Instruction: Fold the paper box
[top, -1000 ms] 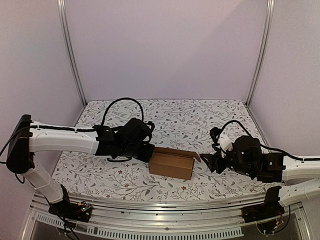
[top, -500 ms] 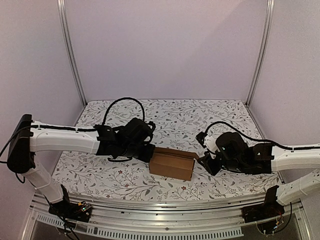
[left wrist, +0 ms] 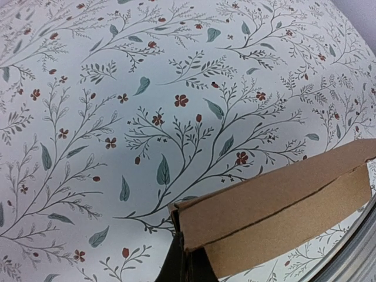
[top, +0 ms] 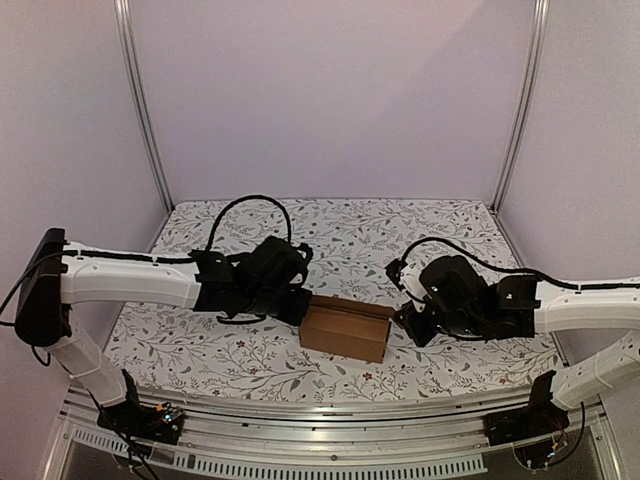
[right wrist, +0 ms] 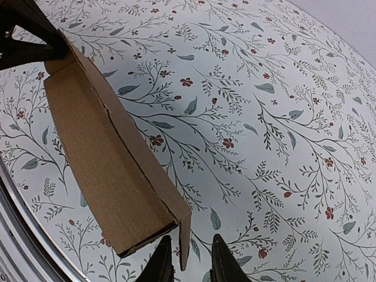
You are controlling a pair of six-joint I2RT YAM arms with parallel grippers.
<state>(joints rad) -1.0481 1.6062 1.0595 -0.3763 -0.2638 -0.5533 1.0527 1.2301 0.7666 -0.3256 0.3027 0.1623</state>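
The paper box [top: 345, 330] is a brown cardboard carton lying lengthwise near the middle front of the table. My left gripper [top: 298, 306] is at its left end. In the left wrist view the gripper [left wrist: 185, 267] is shut on the box's [left wrist: 276, 200] end edge. My right gripper [top: 405, 322] is at the box's right end. In the right wrist view the gripper [right wrist: 189, 265] is open, and its fingers [right wrist: 221, 263] straddle the thin end flap [right wrist: 185, 238] of the box [right wrist: 106, 153]. The flap stands edge-on between them.
The table has a white floral cloth [top: 360, 235]. A metal rail [top: 330, 405] runs along the near edge. Pale walls and frame posts [top: 140, 100] close in the back and sides. My left gripper's dark fingers show at the right wrist view's top left [right wrist: 23, 35].
My right arm has moved left to the box's right end, so the end flap now stands between its fingers. The left arm and box have barely moved.
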